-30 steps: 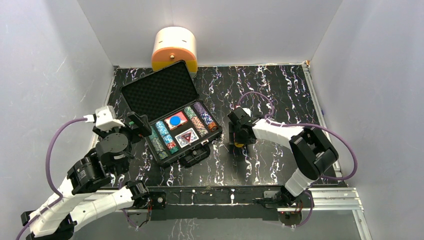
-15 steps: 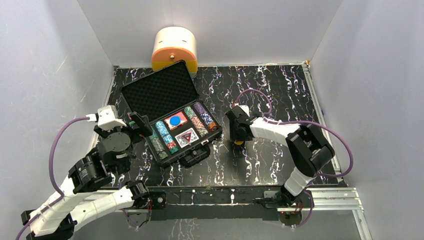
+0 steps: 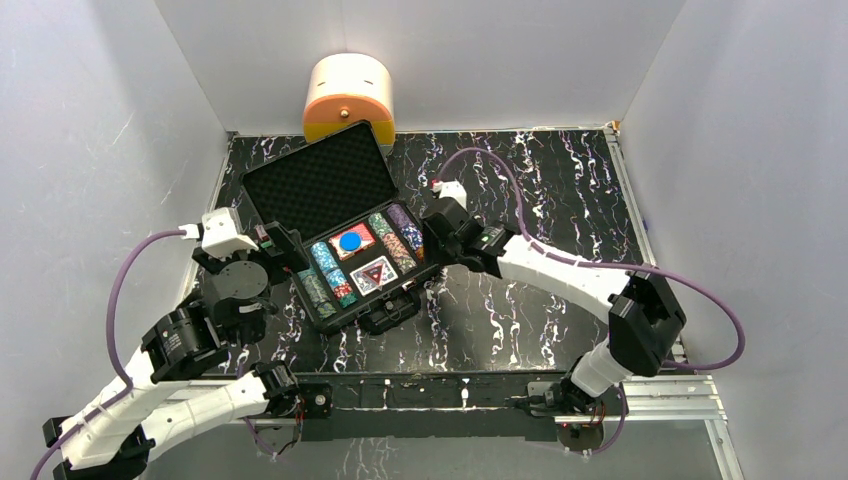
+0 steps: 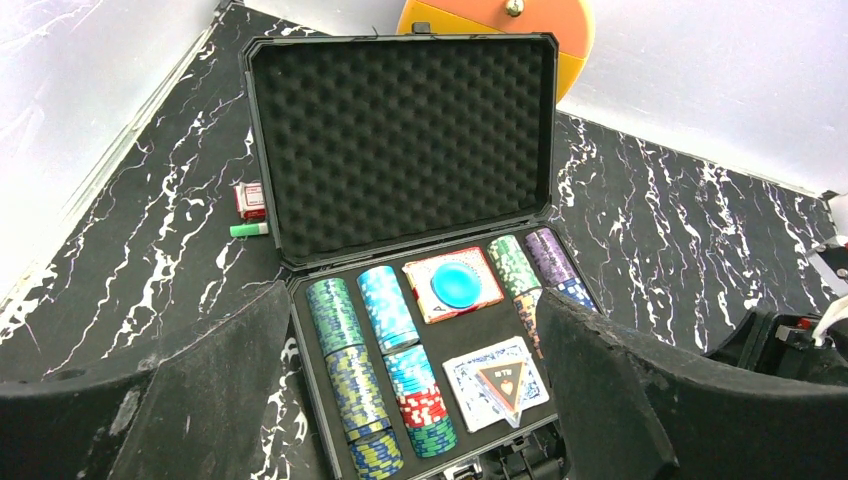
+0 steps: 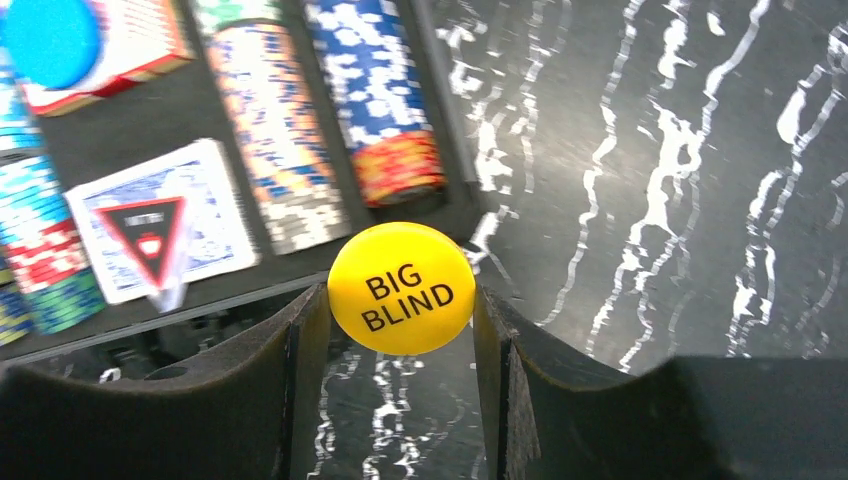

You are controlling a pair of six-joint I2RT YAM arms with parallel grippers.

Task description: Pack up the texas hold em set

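Right wrist view: yellow round plastic disc point(image 5: 401, 288), marked "BIG BLIND", sat clamped by its rim betw. right fingers point(image 5: 300, 350), printed face toward cam; round, so no long axis. Vs 1 s ago, arm had left the black marbled surface point(image 3: 560, 180) & swung to the open black hard briefcase point(image 3: 345, 190), whose right wall lay just beyond the fingertips. Pick looked done, drop-in prob. next. Left fingers point(image 4: 215, 390) stood wide apart, empty, case ahead of them.
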